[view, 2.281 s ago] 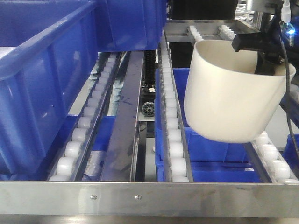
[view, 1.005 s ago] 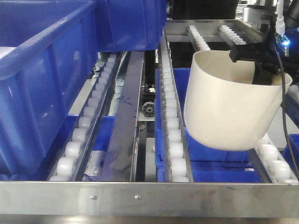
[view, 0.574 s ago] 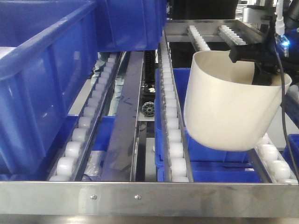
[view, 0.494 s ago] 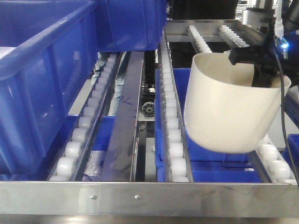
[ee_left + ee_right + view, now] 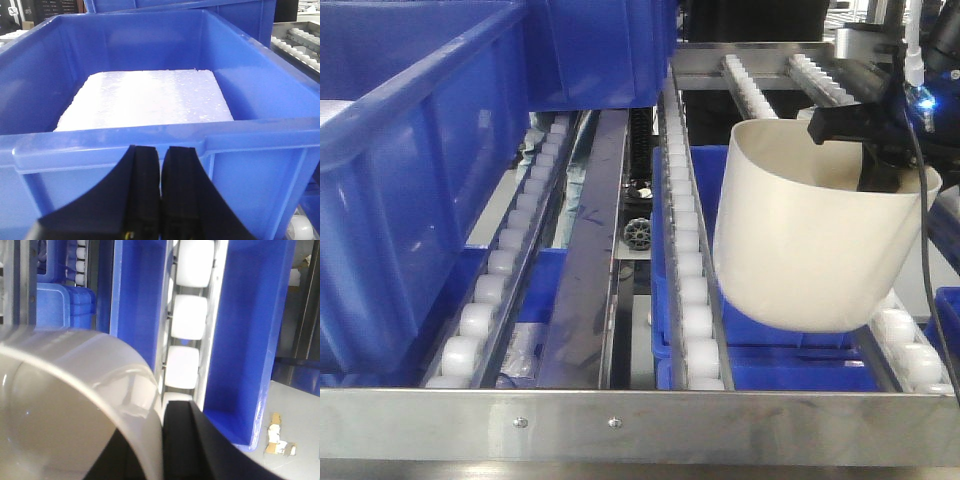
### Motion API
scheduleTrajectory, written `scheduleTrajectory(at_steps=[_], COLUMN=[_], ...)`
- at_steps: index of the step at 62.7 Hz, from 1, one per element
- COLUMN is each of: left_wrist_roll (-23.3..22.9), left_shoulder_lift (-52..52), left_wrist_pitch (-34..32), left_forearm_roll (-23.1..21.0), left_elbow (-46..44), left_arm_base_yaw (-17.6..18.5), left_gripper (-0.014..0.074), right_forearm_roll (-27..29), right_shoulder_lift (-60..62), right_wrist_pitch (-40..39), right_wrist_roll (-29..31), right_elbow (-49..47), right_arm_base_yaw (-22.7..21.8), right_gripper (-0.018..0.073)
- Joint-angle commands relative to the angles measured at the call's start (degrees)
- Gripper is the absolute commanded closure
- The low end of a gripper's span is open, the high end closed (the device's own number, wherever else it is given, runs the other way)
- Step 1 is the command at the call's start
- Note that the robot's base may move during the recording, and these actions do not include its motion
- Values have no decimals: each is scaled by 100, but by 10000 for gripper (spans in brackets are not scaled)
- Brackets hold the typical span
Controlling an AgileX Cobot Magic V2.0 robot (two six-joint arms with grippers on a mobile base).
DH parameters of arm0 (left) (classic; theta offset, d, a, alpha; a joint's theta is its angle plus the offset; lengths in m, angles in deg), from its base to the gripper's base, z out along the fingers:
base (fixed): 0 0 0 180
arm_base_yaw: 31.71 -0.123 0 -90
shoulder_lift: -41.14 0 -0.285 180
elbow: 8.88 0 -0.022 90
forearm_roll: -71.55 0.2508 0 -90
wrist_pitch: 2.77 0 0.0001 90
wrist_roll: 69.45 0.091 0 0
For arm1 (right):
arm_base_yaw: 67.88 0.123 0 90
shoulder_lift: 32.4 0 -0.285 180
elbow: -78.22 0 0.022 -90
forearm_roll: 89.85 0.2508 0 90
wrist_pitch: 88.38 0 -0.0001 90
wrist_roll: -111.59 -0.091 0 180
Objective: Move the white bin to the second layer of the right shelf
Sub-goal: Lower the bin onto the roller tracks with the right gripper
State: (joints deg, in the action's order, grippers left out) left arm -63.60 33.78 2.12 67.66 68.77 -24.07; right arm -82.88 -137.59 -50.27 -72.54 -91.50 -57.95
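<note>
- nearest the front camera, the riveted steel front lip ran across the near edge of the right shelf second layer, its rails of white rollers leading away toward the far edge.
- the white bin hung tilted above the right-hand roller lane, near the right edge, its rounded base just over the rollers; whether it touched them could not be told.
- the right gripper pinched the bin's far right rim, one finger inside the wall and one outside; the right wrist view showed the cream wall clamped against a black finger.
- below that lane, blue crates sat on a lower level, visible through the gaps between rails.
- on the left side, a large blue crate rested on the rollers along the left edge, with another blue crate behind it toward the far edge.
- in the left wrist view, the left gripper had its black fingers pressed together, holding nothing, just in front of a blue crate's near wall; a white foam slab lay inside that crate.
</note>
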Motion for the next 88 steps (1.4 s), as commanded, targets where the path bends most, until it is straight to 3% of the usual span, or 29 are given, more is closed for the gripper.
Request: scheduleTrajectory(at_steps=[1, 88], left_wrist_roll=[-15, -15], left_shoulder_lift=[80, 80], left_wrist_pitch=[-489, -489], left_forearm_roll=[-35, -35], left_elbow=[211, 211], left_arm_base_yaw=[26, 26], left_gripper=[512, 512], right_forearm_roll=[-5, -264], right_shoulder_lift=[229, 86], right_wrist_pitch=[-232, -23], right_wrist_roll=[20, 20], right_elbow=[-207, -403], right_arm_base_yaw=[10, 12], right_gripper=[503, 503])
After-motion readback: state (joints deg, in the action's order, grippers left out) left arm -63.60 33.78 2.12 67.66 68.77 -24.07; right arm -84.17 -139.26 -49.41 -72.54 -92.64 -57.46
